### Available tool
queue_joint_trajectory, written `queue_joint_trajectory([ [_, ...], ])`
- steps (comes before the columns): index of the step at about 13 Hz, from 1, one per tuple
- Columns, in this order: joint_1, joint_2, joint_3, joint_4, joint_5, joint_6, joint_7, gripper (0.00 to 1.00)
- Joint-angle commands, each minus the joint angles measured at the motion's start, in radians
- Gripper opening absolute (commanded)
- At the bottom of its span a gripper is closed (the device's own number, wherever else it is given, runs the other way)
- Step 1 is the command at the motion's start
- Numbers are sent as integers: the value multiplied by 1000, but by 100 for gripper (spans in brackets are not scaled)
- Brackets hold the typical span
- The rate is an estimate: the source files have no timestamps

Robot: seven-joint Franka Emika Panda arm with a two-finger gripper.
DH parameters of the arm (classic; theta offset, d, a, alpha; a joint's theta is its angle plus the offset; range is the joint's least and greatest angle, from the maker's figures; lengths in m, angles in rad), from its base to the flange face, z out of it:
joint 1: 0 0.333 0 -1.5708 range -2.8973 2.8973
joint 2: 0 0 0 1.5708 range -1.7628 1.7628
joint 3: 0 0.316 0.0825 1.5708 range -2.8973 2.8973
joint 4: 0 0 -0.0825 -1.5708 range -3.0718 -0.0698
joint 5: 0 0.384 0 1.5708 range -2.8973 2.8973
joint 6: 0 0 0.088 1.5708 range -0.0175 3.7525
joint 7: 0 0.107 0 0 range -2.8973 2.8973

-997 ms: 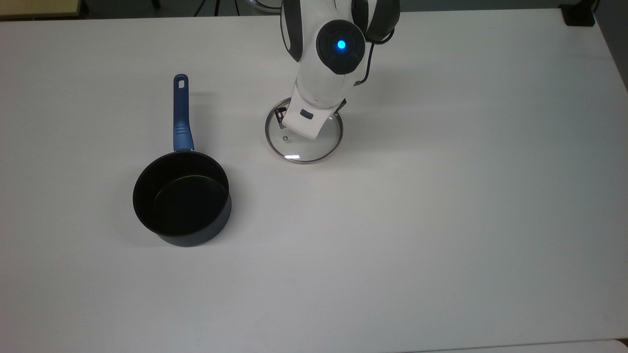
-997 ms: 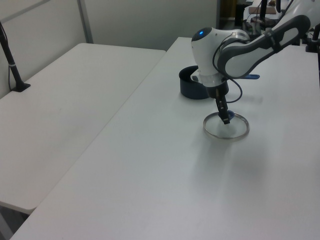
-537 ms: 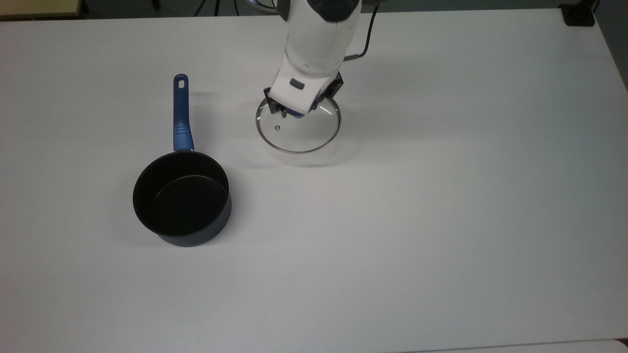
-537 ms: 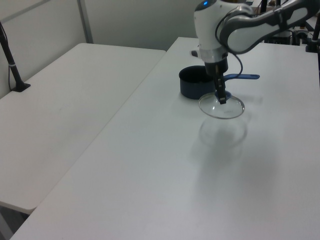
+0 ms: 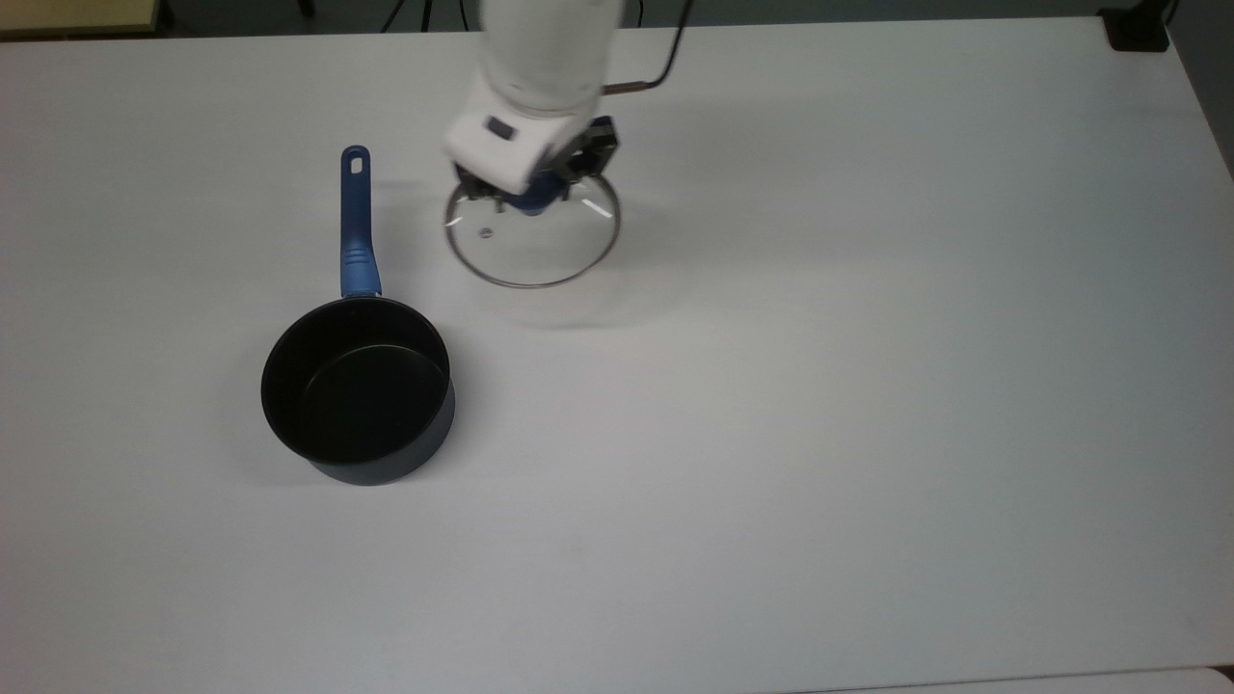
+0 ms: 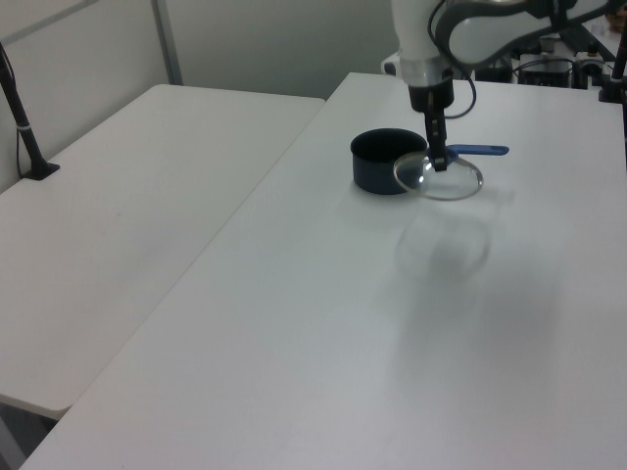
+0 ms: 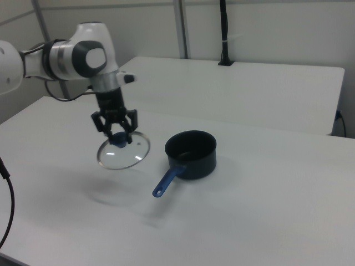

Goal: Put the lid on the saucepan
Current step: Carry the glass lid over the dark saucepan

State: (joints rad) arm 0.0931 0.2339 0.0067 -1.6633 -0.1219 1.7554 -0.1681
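One gripper (image 7: 116, 134) in play, and you have it clamped on the blue knob (image 7: 117, 141) of the lid (image 7: 123, 153): in the right view both fingers (image 7: 131, 123) sit tight against the knob's sides.

You're holding the lid clear of the table (image 5: 868, 386). Its faint shadow (image 6: 441, 245) lies on the white surface below it in the left view, well apart from the glass. The lid hangs roughly level, tipped slightly in the right view.

Top view: lid (image 5: 533, 241) is up and to the right of the saucepan (image 5: 359, 390), not over it. Gripper (image 5: 528, 193) sits at the lid's upper edge, knob (image 5: 530, 200) partly hidden under the white hand. Steam vent (image 5: 485, 231) is on the top view's left half of the glass.

Saucepan stands upright on the table, open, black inside. Its blue handle (image 5: 356, 224) points to the top view's upper edge, with the hanging hole at the far end. The lid's rim is near the handle but apart from it.

Left view: gripper (image 6: 440, 162) points straight down, lid (image 6: 439, 180) overlaps the saucepan (image 6: 384, 162) in the line of sight. Handle (image 6: 478, 150) sticks out to the left view's right, behind the lid.

Right view: saucepan (image 7: 192, 155) is to the lid's right, handle (image 7: 168, 180) angled toward the camera.

A second white table (image 6: 127, 186) stands beside yours on the left view's left.
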Motion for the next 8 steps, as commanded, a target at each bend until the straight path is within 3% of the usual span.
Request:
queue_joint_trajectory([
  [1,-61,24,-33,94,57,-37,-28,45],
  [8,-78,185,-146,301,137,-30,-24,44],
])
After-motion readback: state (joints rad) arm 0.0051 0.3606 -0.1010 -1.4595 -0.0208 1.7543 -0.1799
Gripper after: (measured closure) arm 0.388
